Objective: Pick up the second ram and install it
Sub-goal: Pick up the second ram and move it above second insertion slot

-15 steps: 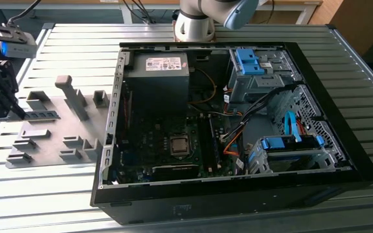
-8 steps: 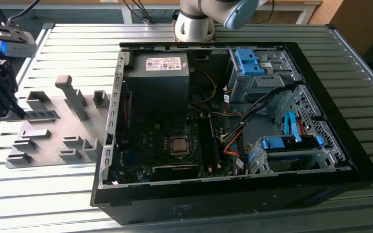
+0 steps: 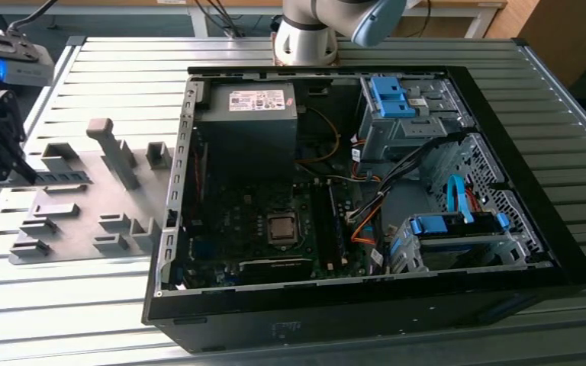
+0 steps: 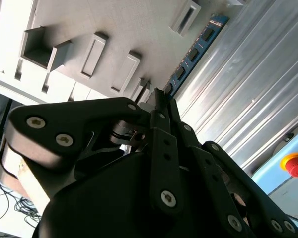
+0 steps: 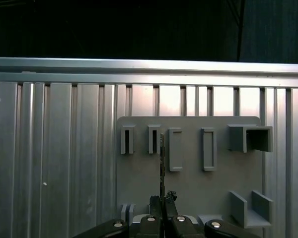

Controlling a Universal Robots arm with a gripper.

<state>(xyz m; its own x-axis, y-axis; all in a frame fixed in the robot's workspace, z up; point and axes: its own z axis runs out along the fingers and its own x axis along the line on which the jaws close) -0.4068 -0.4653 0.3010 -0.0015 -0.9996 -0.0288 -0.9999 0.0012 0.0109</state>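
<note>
The second ram [image 4: 193, 52] is a thin blue-green stick with dark chips, reaching out from my fingertips over the grey fixture plate [image 3: 79, 229]. I see it edge-on in the first wrist view [image 5: 162, 158], running beside the plate's upright slot blocks [image 5: 127, 140]. My gripper [image 4: 161, 99] is shut on the stick's near end, also seen in the first wrist view [image 5: 162, 201]. In the exterior view my gripper [image 3: 27, 177] is at the far left, and the second ram [image 3: 64, 178] points toward the computer. Whether the stick still touches the fixture I cannot tell.
An open black computer case [image 3: 537, 229] lies on the slatted metal table [image 3: 120, 53], to the exterior view's right of the plate. Its motherboard memory slots [image 3: 323, 221] sit beside the processor socket [image 3: 281, 227]. Orange and black cables [image 3: 375, 206] cross nearby. A red stop button [image 4: 295, 163] is at the table's side.
</note>
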